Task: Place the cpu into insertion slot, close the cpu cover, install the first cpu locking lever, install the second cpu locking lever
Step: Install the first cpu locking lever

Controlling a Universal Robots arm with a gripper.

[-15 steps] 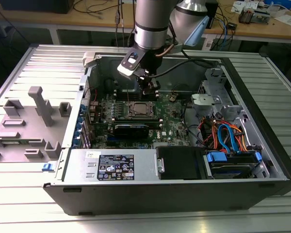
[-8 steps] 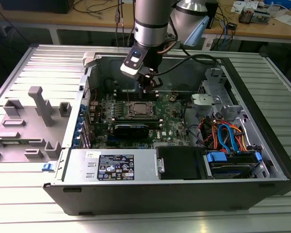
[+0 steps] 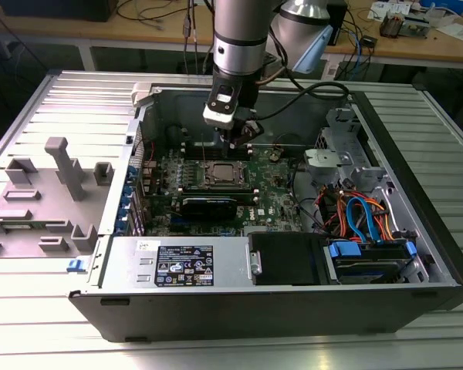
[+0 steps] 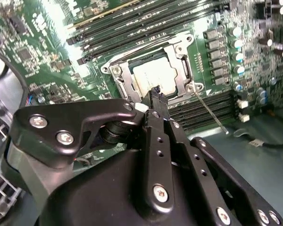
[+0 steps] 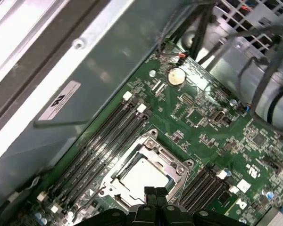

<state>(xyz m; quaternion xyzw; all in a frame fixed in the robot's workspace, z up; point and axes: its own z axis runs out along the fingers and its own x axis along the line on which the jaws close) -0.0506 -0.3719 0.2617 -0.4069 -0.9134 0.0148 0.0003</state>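
Right now the black two-fingered hand (image 5: 155,190) is hovering clenched — fingertips (image 5: 151,194) together, gripping nothing — just above the small silver-grey square cpu (image 4: 153,75), which is sitting in the silver-rimmed insertion slot (image 4: 114,70) with the thin silver cpu cover (image 4: 181,70) lying over its edges.

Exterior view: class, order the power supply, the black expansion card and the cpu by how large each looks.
1. power supply: largest, though also nearest the camera.
2. black expansion card.
3. cpu: smallest.
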